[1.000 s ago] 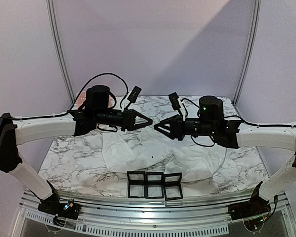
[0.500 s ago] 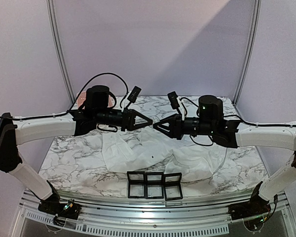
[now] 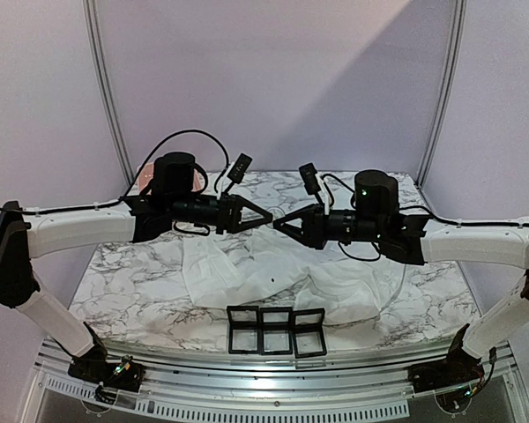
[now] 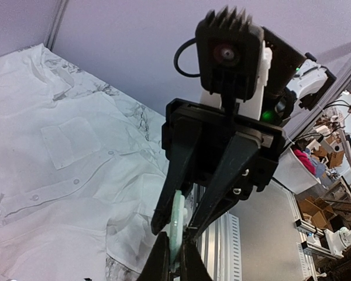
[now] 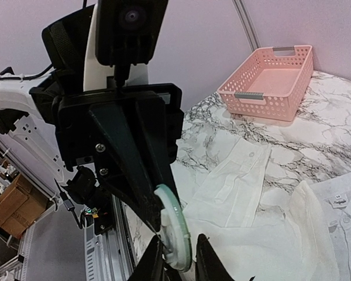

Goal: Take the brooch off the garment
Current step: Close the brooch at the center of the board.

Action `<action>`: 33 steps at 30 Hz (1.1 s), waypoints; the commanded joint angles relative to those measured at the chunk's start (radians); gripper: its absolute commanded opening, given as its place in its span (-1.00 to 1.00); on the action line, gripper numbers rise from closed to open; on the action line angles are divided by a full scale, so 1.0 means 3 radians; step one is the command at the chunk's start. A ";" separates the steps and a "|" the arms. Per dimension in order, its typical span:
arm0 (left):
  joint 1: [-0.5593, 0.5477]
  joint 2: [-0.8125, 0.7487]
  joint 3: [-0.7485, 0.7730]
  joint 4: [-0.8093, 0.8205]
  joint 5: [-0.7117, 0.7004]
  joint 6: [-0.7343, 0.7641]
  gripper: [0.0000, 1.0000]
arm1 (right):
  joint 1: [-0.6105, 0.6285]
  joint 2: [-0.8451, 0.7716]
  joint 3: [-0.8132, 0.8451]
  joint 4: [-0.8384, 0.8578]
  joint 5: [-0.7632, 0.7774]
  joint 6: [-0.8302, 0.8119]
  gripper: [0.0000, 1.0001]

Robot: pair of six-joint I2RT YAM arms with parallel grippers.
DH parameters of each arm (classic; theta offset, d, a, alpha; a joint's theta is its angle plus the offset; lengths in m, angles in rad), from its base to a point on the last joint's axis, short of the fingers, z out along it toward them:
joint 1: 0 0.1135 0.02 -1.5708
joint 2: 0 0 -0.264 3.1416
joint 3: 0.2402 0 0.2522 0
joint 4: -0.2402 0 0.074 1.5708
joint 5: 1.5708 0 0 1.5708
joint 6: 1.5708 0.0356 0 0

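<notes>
The brooch [image 5: 174,234], a pale green round disc with a white back piece, hangs in the air above the garment [image 3: 273,278]. My left gripper [image 4: 174,249] is shut on the disc's rim [image 4: 176,219]. My right gripper [image 5: 178,252] meets it tip to tip [image 3: 277,223] and straddles the same disc. One right finger touches the back piece, and a thin gap shows at the other. The white shirt lies spread and wrinkled on the table [image 4: 64,175], its pocket and buttons showing.
A pink perforated basket [image 5: 269,76] stands on the marble table [image 3: 132,291] at the back left corner. A black three-compartment holder [image 3: 276,329] sits at the near edge in front of the shirt. Both arms stretch level above the table.
My right gripper has stayed in place, and its jaws have narrowed around the brooch. The left gripper has kept still, holding the disc.
</notes>
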 commanded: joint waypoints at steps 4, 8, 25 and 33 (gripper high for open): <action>-0.0047 -0.0075 -0.0032 0.0023 0.0136 0.0076 -1.00 | -0.0004 0.0059 0.0058 0.0060 0.0119 0.0101 -0.72; -0.0059 -0.0080 -0.0032 0.0024 0.0170 0.0090 -1.00 | -0.0005 0.0062 0.0073 0.0065 0.0129 0.0147 -0.72; -0.0105 -0.0085 -0.0032 0.0017 0.0224 0.0147 -1.00 | -0.0069 0.0190 0.0180 -0.0047 0.0175 0.0453 -0.91; -0.0110 -0.0093 -0.0032 -0.0003 0.0221 0.0166 -1.00 | -0.0108 0.0257 0.0178 -0.0089 0.0328 0.0616 -0.96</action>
